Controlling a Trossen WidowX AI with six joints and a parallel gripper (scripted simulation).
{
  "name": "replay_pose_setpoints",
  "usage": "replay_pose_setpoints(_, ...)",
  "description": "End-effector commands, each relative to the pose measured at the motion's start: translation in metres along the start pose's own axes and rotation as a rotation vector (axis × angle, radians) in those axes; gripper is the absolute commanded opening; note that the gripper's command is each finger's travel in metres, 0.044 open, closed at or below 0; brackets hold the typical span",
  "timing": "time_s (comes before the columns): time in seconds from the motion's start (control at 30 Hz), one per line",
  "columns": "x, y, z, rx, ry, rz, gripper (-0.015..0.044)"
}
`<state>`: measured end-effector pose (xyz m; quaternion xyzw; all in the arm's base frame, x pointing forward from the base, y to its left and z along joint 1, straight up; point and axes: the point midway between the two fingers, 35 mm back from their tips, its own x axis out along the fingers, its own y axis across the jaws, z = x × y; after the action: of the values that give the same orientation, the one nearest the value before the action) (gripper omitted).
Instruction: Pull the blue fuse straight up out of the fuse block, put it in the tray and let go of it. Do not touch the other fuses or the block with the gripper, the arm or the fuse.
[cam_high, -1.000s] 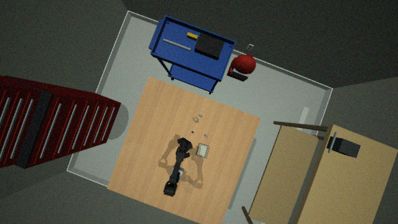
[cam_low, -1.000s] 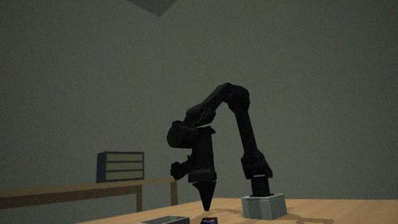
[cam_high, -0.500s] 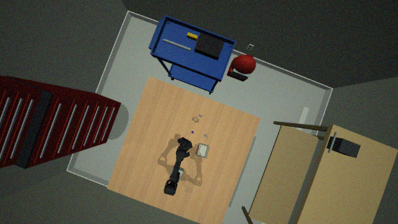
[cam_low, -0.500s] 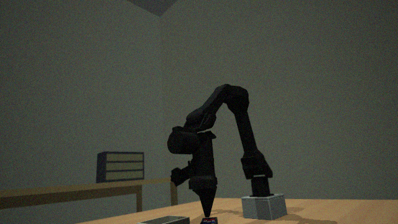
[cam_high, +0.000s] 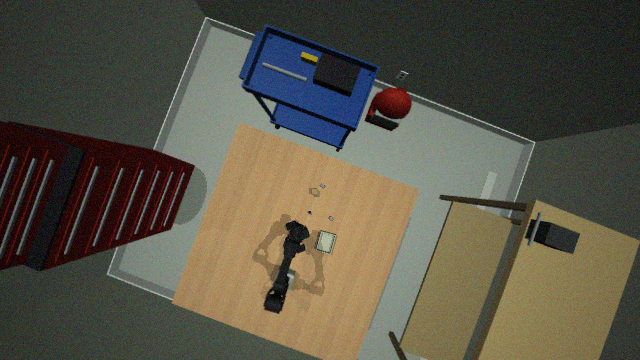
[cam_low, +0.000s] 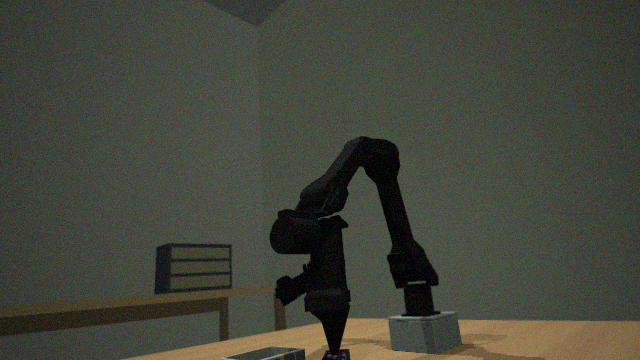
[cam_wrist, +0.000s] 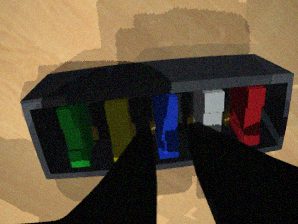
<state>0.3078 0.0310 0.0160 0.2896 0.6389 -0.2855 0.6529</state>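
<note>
While the gripper (cam_high: 298, 231) (cam_low: 334, 347) (cam_wrist: 169, 135) pointed down over the fuse block (cam_low: 326, 357) (cam_wrist: 215, 69), its fingers stood slightly apart, on either side of the blue fuse (cam_wrist: 167, 117) in the wrist view, not gripping it. Blue fuse sat in the middle slot, yellow (cam_wrist: 119, 125) and green (cam_wrist: 75, 135) to one side, white (cam_wrist: 213, 107) and red (cam_wrist: 248, 115) to the other. Contact with neighbours: couldn't tell. Top view: block hidden under the arm, roughly mid-desk (cam_high: 370, 200) (cam_low: 545, 340); tray (cam_high: 326, 242) (cam_low: 280, 353) near the gripper, on the side toward the desk's right edge. Grey base box (cam_low: 425, 332) stood nearer the desk's bottom edge. Small bits, one tan (cam_high: 314, 192), lay toward the top edge.
</note>
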Motion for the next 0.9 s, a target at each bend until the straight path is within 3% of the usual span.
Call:
replay_pose_setpoints(0.0,0.0016,-0.0001,-0.0002,0.001,0.001,0.001,0.0074)
replay_pose_setpoints(0.53,0.0107,-0.0001,-0.0002,0.001,0.002,0.001,0.0074)
replay_pose_setpoints(0.87,0.0094,0.0001,0.0001,0.0,0.0,0.0,0.0007)
